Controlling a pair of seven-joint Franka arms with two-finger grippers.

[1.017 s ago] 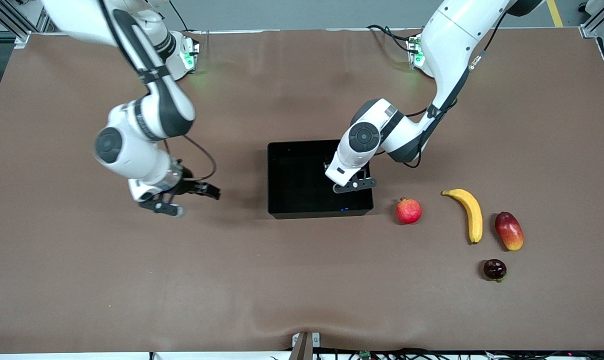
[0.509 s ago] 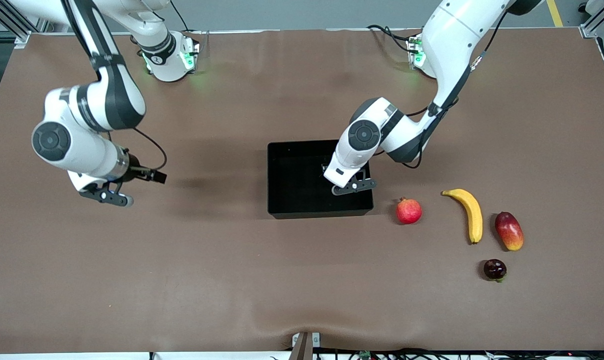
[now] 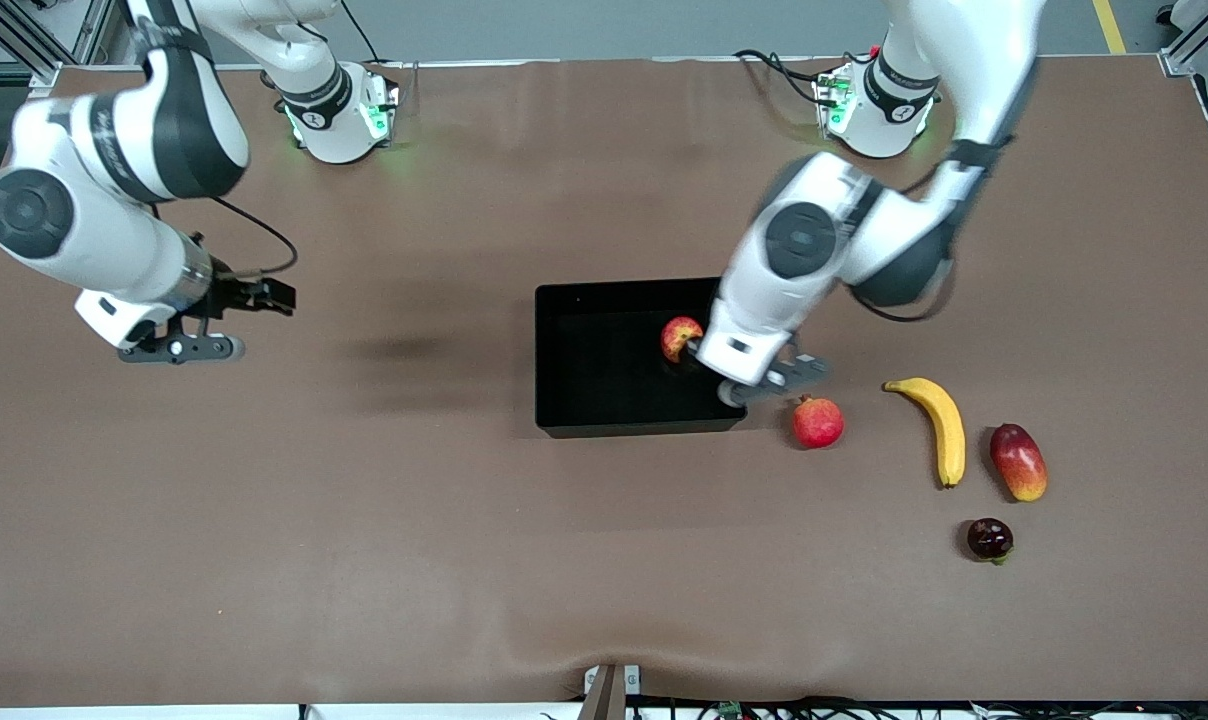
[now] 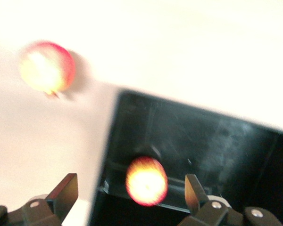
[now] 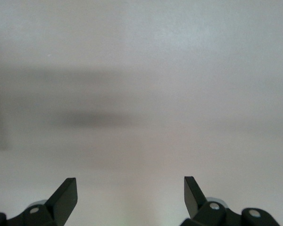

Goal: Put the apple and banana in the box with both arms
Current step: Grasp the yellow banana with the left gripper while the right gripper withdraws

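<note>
While your right gripper (image 3: 179, 347) waits with fingers spread and empty over bare table toward the right arm's end, look to the box (image 3: 584, 400): the apple (image 3: 680, 337) lies in it, just beside your left gripper (image 3: 776, 380), whose fingers stand apart, holding nothing. You see the banana (image 3: 940, 425) on the table, toward the left arm's end from that gripper, long axis running toward the front camera. Your left arm is much the nearer.

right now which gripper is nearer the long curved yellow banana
Left. The left gripper hangs open over the shallow black box's edge, toward the banana's end of the table. The right gripper is open over bare table at the right arm's end.
</note>
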